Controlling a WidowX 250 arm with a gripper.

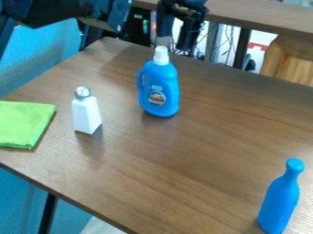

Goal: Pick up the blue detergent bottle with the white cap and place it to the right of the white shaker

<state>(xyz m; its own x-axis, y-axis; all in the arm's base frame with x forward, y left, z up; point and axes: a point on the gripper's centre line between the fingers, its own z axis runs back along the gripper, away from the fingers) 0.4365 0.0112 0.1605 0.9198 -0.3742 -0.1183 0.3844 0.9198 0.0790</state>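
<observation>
Wooden tabletop (189, 160): pincer (175, 42), spread apart, hangs near the white cap (161, 55) of the blue jug (160, 89); centre it over the cap before closing.

A brown wood-grained table (183, 160) carries a blue jug with a white cap (160, 89) near its far edge, a white shaker (its top silvery and rounded) (86, 114), a folded green cloth (24, 124) at the left edge, and a blue bottle (280, 199) at the lower right, all apart.
</observation>
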